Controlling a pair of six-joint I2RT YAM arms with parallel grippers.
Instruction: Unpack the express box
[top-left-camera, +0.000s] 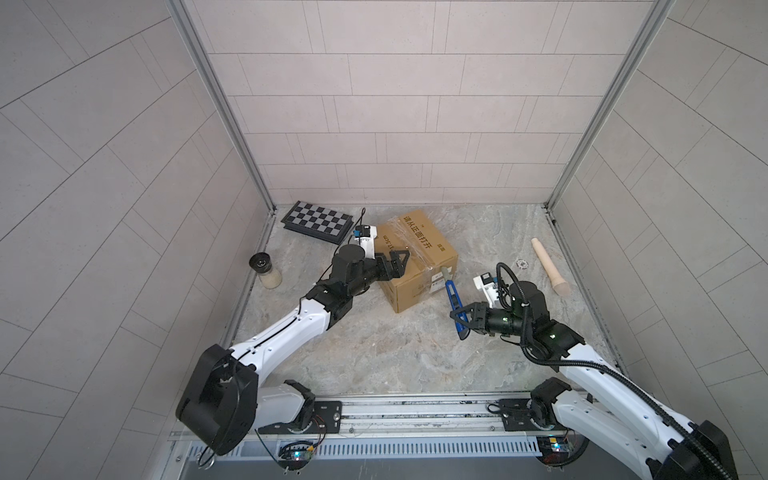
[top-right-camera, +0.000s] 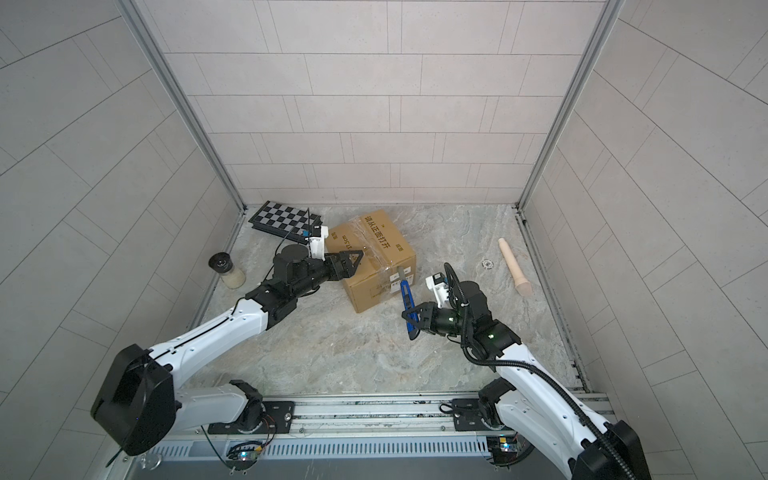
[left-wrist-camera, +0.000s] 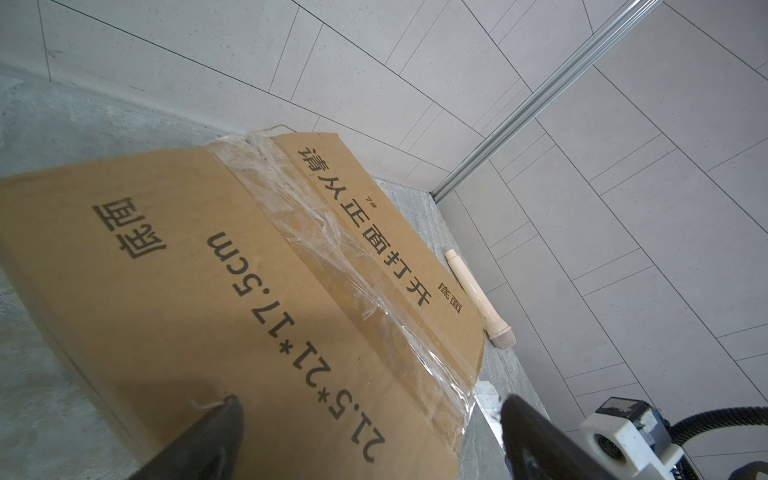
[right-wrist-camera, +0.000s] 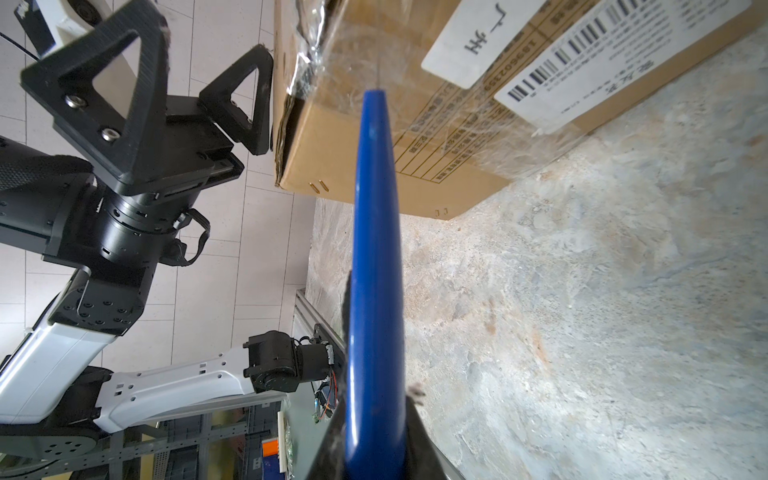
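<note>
Express box (top-left-camera: 415, 259) mid-floor toward the back wall, flaps shut, clear tape (left-wrist-camera: 332, 257) along the top seam and down over the near-right face beside the white label (right-wrist-camera: 623, 62). Clamped in right gripper (top-left-camera: 463, 322): blue cutter (top-left-camera: 453, 297), handle pinched, blade end forward. From that gripper, box up-left and just ahead. Cutter's long axis aimed at the taped face, roughly in line with the seam, tip at or on the tape just beside the label. Left gripper (top-left-camera: 395, 262) spread wide, holding nothing, over the near-left part of the box top; can't tell whether touching. Nearer to the cut line: right arm, clearly. Probably a draw along the seam next, so worth watching tip-to-seam alignment. Can't confirm blade bite: edge-on in the right wrist view, lost in tape glare. Contents hidden, far face unseen. Also around: checkered case (top-left-camera: 318, 222) just behind the left wrist, jar (top-left-camera: 266, 272) by the left wall, beige rod (top-left-camera: 549, 266) off right, all apart from the cut line.
</note>
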